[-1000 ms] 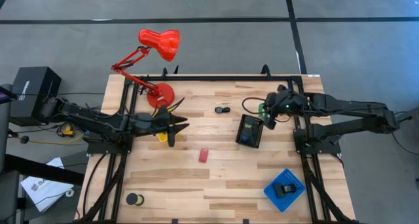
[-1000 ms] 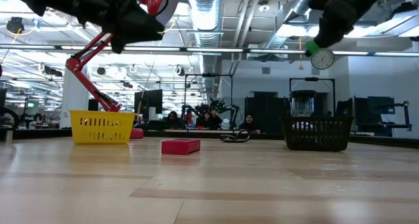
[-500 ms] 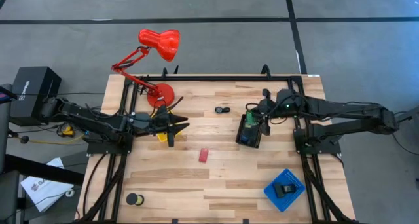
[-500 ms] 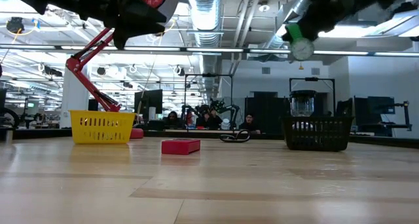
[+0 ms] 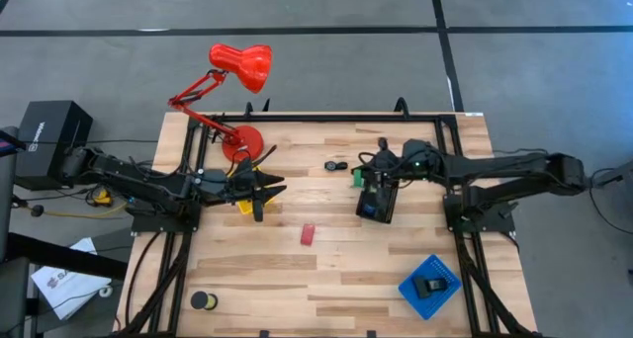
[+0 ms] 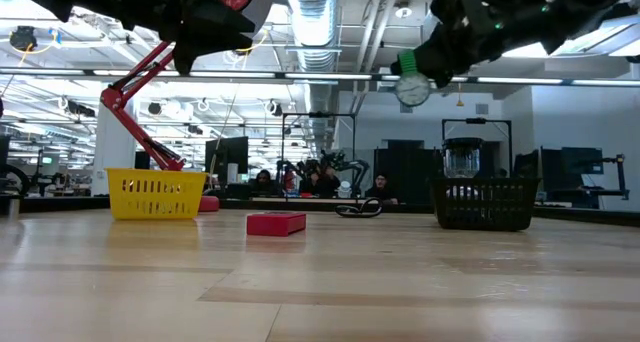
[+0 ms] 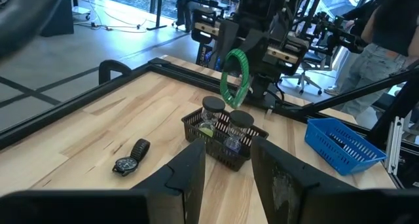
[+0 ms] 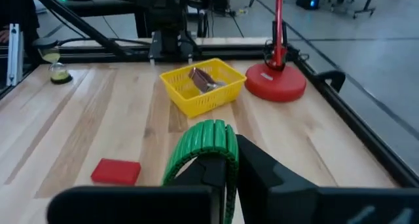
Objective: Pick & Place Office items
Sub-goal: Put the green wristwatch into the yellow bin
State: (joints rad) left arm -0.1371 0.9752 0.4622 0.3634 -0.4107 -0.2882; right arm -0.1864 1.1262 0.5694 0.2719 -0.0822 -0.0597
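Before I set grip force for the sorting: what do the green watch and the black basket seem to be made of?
The green watch, held by the right gripper, looks to have a rubbery strap: ribbed, even colour, slight sheen. The black basket seems plastic or coated wire; its thin lattice walls leave that open.

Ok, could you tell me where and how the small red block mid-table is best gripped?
Probably from straight above, closing across its two long sides: the flat red rectangular block lies flat on the wooden table, with bare wood all round, and its low profile leaves little to catch from the side.
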